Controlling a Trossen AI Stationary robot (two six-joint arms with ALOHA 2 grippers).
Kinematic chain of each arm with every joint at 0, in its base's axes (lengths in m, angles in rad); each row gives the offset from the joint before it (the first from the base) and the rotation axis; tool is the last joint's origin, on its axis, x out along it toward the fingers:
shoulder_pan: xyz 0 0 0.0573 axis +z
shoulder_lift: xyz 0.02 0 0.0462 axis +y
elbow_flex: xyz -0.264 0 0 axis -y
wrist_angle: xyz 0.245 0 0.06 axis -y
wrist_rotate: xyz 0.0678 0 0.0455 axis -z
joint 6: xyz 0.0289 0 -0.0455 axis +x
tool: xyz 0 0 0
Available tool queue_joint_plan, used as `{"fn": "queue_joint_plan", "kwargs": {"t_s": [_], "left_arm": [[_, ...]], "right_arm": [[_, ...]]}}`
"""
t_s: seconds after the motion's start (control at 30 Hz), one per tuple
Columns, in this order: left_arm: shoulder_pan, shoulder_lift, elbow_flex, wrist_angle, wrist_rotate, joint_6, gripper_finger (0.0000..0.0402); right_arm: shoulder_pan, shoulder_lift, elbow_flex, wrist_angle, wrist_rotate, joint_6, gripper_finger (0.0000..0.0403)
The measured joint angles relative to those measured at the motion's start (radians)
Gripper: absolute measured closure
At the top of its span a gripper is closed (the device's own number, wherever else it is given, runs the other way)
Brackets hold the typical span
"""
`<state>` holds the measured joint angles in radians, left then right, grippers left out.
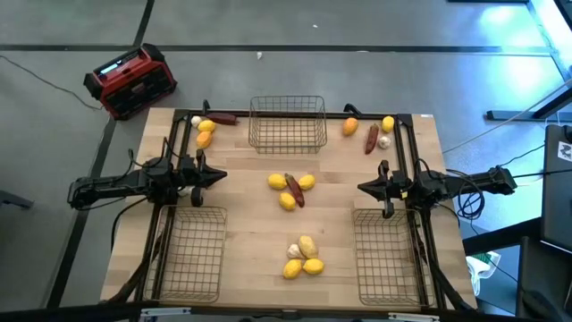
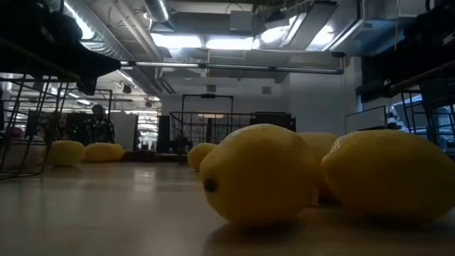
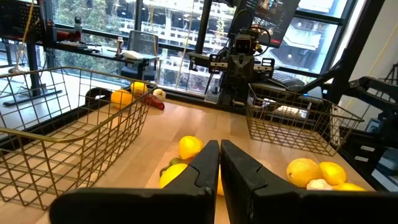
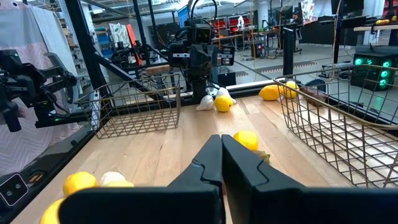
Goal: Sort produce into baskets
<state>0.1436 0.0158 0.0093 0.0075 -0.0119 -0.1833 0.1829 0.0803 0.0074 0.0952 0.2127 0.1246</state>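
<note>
Left tool point(image 1: 220, 176) and right tool point(image 1: 363, 187) are hovering pressed together, facing the lemon-and-chili cluster point(image 1: 291, 190) lying between them on the bench point(image 1: 241, 233).

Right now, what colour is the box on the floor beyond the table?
Red and black box; clearest in the high view.

Three empty brass-coloured wire baskets sit on the bench: one at the far centre point(image 1: 287, 123), one near left point(image 1: 189, 253), one near right point(image 1: 387, 255). Produce lies loose in five clusters, one of them under the left tool. Far left: orange and yellow fruits, a garlic bulb and a dark red chili point(image 1: 208, 127). Far right: similar pieces point(image 1: 369, 132). Centre: three yellow fruits around a chili point(image 1: 291, 189). Near centre: yellow fruits with garlic point(image 1: 303, 258).
</note>
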Motion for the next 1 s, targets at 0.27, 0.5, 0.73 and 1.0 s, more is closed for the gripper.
{"fn": "queue_joint_plan", "kwargs": {"t_s": [0.27,0.5,0.73,1.0], "left_arm": [[0.0,0.0,0.0,0.005,-0.016,0.0,0.0389],[0.0,0.0,0.0,0.073,-0.02,-0.098,0.0389],[0.0,0.0,0.0,0.197,-0.05,-0.062,0.0389],[0.0,0.0,0.0,0.204,-0.06,-0.021,0.0389]], "right_arm": [[0.0,0.0,0.0,0.036,0.046,0.002,0.0394],[-0.002,0.018,0.0,0.166,0.152,-0.025,0.0394],[-0.002,0.028,0.015,0.243,0.178,-0.079,0.0394],[-0.002,0.177,0.023,0.395,0.244,-0.079,0.0394]]}}
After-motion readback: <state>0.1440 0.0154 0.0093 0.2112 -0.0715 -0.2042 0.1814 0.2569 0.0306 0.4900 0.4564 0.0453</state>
